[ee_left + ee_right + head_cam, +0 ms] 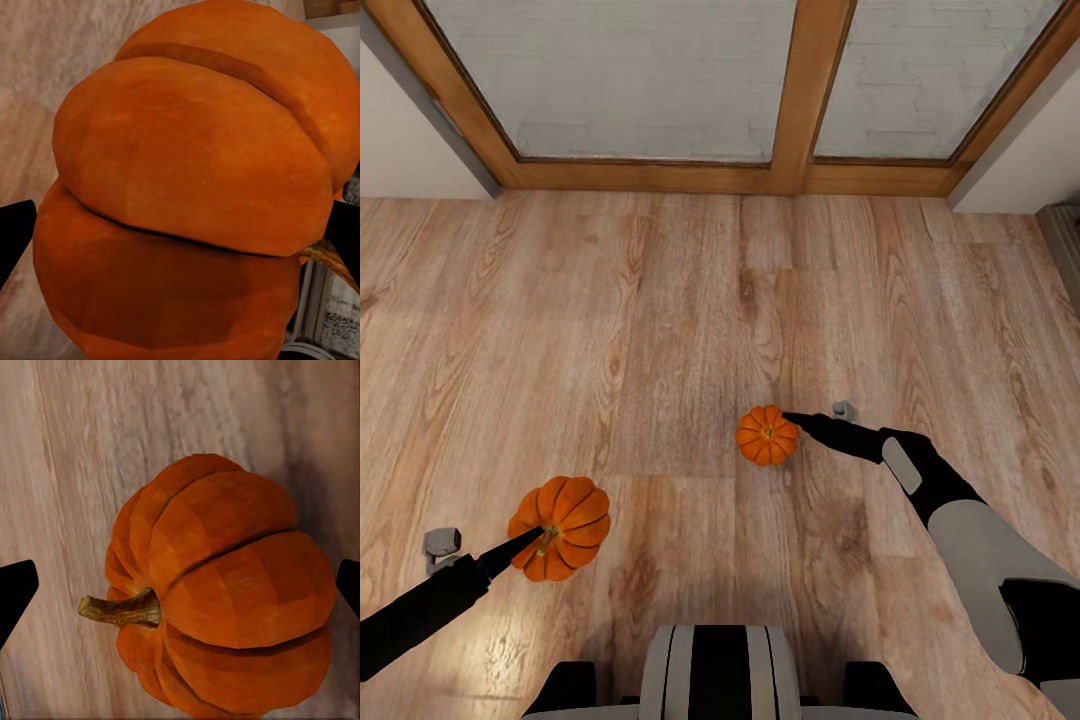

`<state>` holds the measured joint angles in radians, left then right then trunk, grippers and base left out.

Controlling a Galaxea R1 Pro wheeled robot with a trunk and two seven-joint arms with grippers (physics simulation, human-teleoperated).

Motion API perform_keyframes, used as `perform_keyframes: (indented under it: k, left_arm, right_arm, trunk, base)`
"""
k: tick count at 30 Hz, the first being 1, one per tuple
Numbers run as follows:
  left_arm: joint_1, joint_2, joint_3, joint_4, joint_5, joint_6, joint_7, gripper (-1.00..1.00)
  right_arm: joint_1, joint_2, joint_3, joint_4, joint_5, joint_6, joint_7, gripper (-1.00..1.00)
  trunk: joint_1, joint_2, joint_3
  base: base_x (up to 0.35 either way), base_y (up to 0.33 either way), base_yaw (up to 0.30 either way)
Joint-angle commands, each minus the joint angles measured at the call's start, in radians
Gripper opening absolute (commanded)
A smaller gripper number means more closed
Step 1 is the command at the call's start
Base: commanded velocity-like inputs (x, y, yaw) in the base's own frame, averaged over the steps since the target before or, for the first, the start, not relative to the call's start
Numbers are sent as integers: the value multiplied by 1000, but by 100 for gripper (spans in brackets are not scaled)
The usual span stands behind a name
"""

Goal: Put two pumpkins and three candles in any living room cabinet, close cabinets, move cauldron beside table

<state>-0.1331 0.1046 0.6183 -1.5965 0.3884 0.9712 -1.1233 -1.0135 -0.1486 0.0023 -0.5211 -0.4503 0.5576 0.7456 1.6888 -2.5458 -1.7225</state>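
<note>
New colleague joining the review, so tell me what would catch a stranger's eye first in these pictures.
Two bright orange pumpkins against the pale wooden floor: the left pumpkin sits at the tip of the left gripper, low in the head view and looming large in the left wrist view. The right pumpkin lies mid-floor with its stem up, the right gripper right against its side. Beyond them a wood-framed window spans the far wall.

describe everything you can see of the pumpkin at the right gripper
The pumpkin at the right gripper is small, round and orange, with deep ribs and a short curved brownish stem at its centre. Its skin looks smooth and matte. It sits over the wooden floor. The right gripper reaches its edge, with a dark fingertip on either side of it.
</note>
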Motion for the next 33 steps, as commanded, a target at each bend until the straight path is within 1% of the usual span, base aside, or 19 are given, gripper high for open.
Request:
perform_keyframes:
  k: [1, 8, 14, 17, 19, 22, 23, 25, 33]
  left_arm:
    - [0, -1, 0, 0, 3, 6, -2, -100]
    - [0, -4, -5, 1, 3, 6, -3, -100]
    - [0, -4, -6, 1, 3, 6, -4, -100]
    - [0, -3, -6, 1, 3, 6, -4, -100]
    - [0, -3, -6, 1, 3, 6, -4, -100]
    - [0, -3, -6, 1, 3, 6, -4, -100]
    - [0, -3, -6, 1, 3, 6, -4, -100]
    - [0, -3, -6, 1, 3, 7, -4, -100]
    - [0, -1, -6, 1, 3, 7, -6, -100]
  right_arm:
    - [0, 0, 1, 0, -5, 7, -1, 100]
    - [-4, 5, 5, 39, 2, 6, -8, 100]
    - [-7, 4, 3, 53, 2, 6, -16, 100]
    - [-11, 5, 1, 67, 1, 8, -49, 100]
    - [-13, 7, -1, 79, 1, 10, -88, 100]
    - [-14, 9, -1, 84, 1, 10, -102, 100]
    - [-14, 9, -1, 86, 1, 9, -107, 100]
    - [-14, 10, -1, 88, 1, 9, -111, 100]
    - [-14, 10, -1, 88, 1, 6, -111, 100]
  trunk:
    - [0, 0, 0]
    - [0, 0, 0]
    - [0, 0, 0]
    - [0, 0, 0]
    - [0, 0, 0]
    - [0, 0, 0]
    - [0, 0, -4]
    - [1, -1, -12]
    - [1, -1, -12]
  base:
    - [0, 0, 0]
    - [0, 0, 0]
    - [0, 0, 0]
    - [0, 0, 0]
    - [0, 0, 0]
    - [0, 0, 0]
    - [0, 0, 0]
    - [0, 0, 0]
    - [0, 0, 0]
